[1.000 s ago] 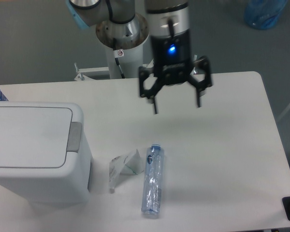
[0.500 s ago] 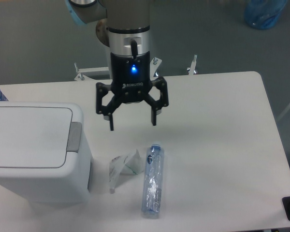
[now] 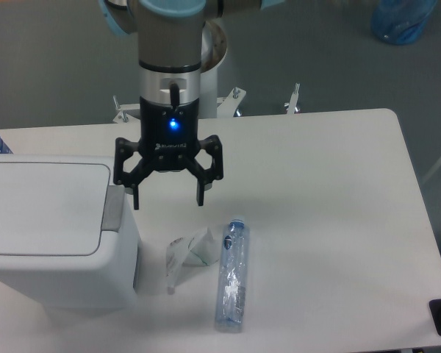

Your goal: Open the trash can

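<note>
Shifted since the earlier frames: gripper [image 3: 168,203], formerly over the middle of the bench [image 3: 331,213], now beside the trash can's right edge, one finger just right of the grey push tab [image 3: 114,208].

Trash can [image 3: 48,228]: large, white, boxy, rounded corners; stands at the bench's left side. Lid flat and shut.

Fingers [image 3: 201,194]: spread wide, pointing down, nothing between them. Blue light lit on the gripper body.

Crumpled white paper [image 3: 185,253]: lies just right of the trash can, below the gripper.

Clear plastic bottle [image 3: 232,276]: lies on its side, right of the trash can, touching or nearly touching the paper, cap pointing away from the bench's near edge.
</note>
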Robot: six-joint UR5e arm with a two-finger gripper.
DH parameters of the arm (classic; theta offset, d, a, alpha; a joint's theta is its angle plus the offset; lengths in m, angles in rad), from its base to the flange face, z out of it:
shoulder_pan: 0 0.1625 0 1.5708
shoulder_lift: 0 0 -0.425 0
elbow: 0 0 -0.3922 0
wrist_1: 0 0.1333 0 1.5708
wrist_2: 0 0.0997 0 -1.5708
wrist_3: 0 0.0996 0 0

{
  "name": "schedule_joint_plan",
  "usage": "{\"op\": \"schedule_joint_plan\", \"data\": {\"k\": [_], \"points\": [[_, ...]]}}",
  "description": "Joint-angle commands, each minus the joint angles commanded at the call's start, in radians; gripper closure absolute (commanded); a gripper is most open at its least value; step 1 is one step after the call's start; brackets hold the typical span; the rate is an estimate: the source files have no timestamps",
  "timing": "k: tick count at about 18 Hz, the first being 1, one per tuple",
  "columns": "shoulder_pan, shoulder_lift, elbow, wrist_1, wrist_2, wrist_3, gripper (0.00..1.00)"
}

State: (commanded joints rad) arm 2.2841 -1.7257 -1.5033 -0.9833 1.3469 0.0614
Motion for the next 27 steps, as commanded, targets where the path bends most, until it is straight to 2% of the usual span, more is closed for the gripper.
{"op": "schedule_joint_plan", "data": {"k": [27], "points": [[-0.021,-0.020,-0.023,0.000,0.005,-0.005,0.00]]}}
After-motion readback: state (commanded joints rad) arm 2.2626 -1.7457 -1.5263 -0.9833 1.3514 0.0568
